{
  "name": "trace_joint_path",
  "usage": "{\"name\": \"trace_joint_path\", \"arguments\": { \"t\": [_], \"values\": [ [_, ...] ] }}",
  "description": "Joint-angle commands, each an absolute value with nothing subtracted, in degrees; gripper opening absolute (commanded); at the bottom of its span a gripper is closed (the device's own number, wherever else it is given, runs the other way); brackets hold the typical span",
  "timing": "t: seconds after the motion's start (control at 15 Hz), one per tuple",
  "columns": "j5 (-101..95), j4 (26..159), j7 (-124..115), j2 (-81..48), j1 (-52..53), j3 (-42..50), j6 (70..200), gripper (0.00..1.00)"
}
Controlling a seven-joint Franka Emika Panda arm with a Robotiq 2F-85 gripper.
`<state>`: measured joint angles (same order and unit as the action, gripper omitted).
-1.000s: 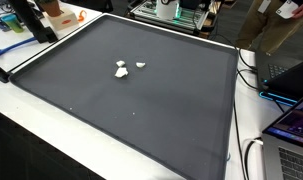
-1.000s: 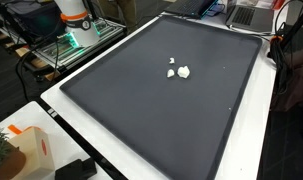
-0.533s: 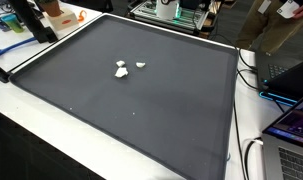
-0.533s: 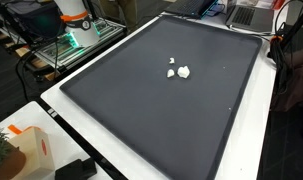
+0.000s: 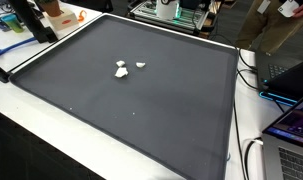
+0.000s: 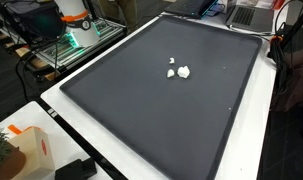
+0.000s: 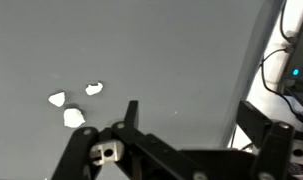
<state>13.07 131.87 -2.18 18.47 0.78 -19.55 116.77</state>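
Three small white crumpled pieces [image 7: 74,117] lie close together on a large dark grey mat [image 7: 171,50]. They show in both exterior views, near the mat's middle [image 5: 121,70] [image 6: 179,71]. My gripper [image 7: 194,118] appears only in the wrist view, with its two black fingers spread wide apart and nothing between them. It hangs high above the mat, with the white pieces off to one side of it. The gripper does not show in the exterior views.
The mat [image 5: 151,110] [image 6: 141,110] covers most of a white table [image 5: 31,140]. Laptops and cables [image 5: 286,80] sit along one table edge. An orange and white box [image 6: 26,148] stands at a corner. The robot base [image 6: 76,22] stands beyond the table.
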Motion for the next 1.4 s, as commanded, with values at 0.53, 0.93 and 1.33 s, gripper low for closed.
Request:
{"name": "trace_joint_path", "arguments": {
  "t": [0.53, 0.93, 1.33],
  "values": [
    [2.68, 132.43, -2.65, 18.49, 6.07, -14.52, 115.12, 1.00],
    [3.45, 133.50, -4.39, 20.09, 6.68, -13.59, 112.19, 1.00],
    [14.78, 132.97, -1.21, 19.76, 8.78, -10.63, 112.08, 1.00]
  ]
}}
